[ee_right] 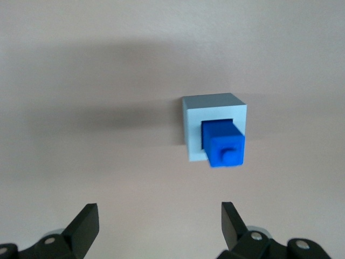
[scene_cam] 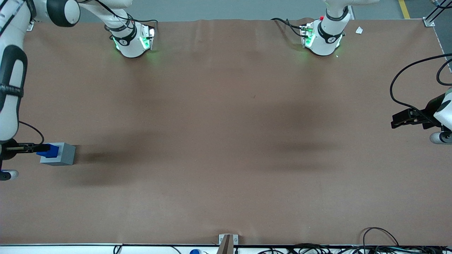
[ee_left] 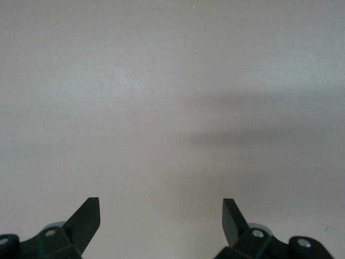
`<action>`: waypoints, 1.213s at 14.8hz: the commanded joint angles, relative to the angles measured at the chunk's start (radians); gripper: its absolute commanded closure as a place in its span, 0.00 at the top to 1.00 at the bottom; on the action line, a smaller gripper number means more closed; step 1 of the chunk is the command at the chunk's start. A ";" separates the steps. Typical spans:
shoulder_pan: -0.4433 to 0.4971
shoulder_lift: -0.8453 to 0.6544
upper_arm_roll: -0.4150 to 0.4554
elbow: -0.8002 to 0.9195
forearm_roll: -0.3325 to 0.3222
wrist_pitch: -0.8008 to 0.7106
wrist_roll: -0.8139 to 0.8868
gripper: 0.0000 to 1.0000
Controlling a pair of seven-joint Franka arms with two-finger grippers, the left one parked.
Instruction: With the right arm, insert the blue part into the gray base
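In the front view the gray base [scene_cam: 60, 154] sits on the brown table cover [scene_cam: 226, 141] at the working arm's end of the table, about midway between the arm pedestals and the front camera. The blue part [scene_cam: 49, 151] stands in the socket in the base's top face, rising out of it. The right arm [scene_cam: 10, 81] bends down over that end of the table, and its gripper [scene_cam: 39, 148] hangs above the base, its dark fingers overlapping the blue part in this view, so contact cannot be judged here. The parked arm's view shows only bare table surface and that arm's own fingertips. In the right wrist view the gripper [ee_right: 160, 220] is released: its two black fingers [ee_right: 83, 224] stand wide apart with nothing between them, clear of both blocks. The gray base [ee_right: 190, 121] lies under the camera with the blue part [ee_right: 222, 141] seated in its square socket, the part's small stub end pointing up toward the camera. The block leans slightly in this view, and how deep it sits cannot be told.
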 commanded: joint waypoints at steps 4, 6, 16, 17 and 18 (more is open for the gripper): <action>0.091 -0.193 0.004 -0.069 0.040 -0.061 0.106 1.00; 0.125 -0.283 0.004 -0.142 0.068 -0.024 0.117 1.00; 0.337 -0.656 0.006 -0.504 0.008 0.120 0.310 1.00; 0.337 -0.679 0.004 -0.529 0.000 0.114 0.309 1.00; 0.331 -0.699 0.003 -0.549 0.002 0.108 0.307 1.00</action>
